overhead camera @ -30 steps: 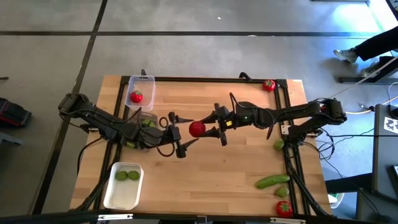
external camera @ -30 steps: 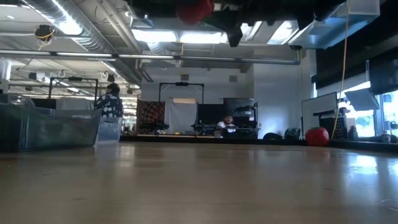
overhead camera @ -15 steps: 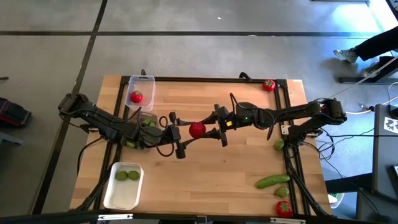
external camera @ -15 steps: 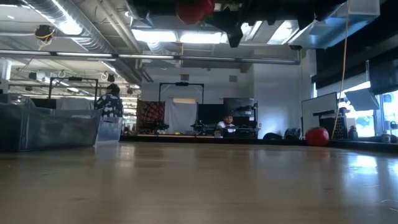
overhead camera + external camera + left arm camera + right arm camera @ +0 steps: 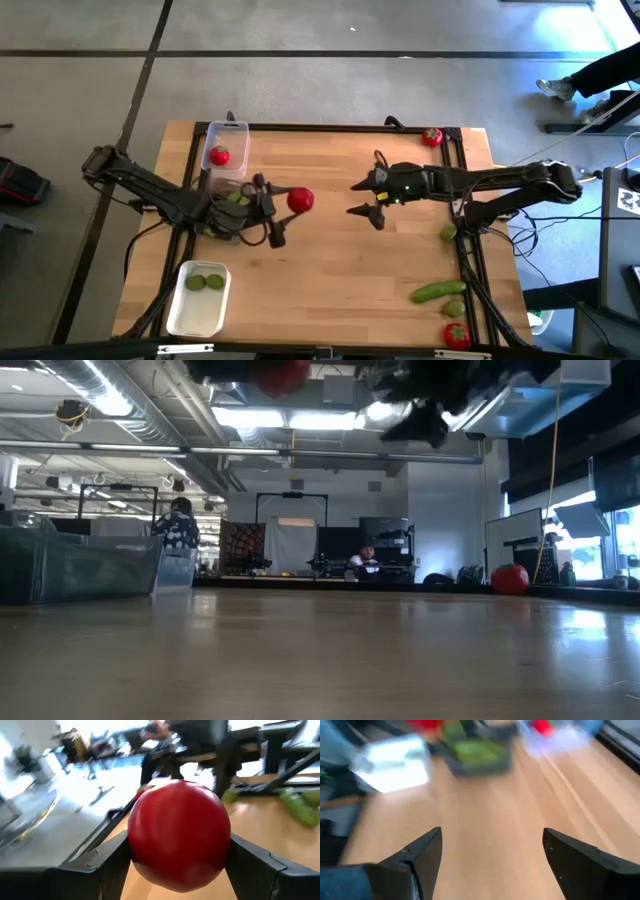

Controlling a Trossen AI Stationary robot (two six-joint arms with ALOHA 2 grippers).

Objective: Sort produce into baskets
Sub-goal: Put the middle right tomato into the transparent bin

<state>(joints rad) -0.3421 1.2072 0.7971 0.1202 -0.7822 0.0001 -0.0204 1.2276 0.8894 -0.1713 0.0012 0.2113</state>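
A round red tomato (image 5: 299, 200) hangs above the table's middle with my left gripper (image 5: 283, 208) shut on it; it fills the left wrist view (image 5: 179, 835). My right gripper (image 5: 370, 200) stands open and empty to the tomato's right, above the table. One clear basket (image 5: 232, 128) at the far left holds a tomato (image 5: 219, 155). A second clear basket (image 5: 238, 197) with green cucumbers lies under my left arm. The white basket (image 5: 197, 310) at the near left holds two limes (image 5: 204, 283). My left gripper pinches the tomato's two opposite sides (image 5: 137, 845) between its two fingers (image 5: 107, 865). The fingers come nearly level from the table's left. The tomato is lifted clear of the table.
On the right of the table lie a tomato (image 5: 432, 137) at the far corner, a lime (image 5: 447, 232) by the right edge, a cucumber (image 5: 438, 291) and another tomato (image 5: 457, 335) near the front. Bare wood lies in the middle and near side.
The tomato has passed from my right gripper to my left. My left gripper has taken hold of it and carried it toward the table's left edge. My right gripper has let go and drawn back toward the right edge.
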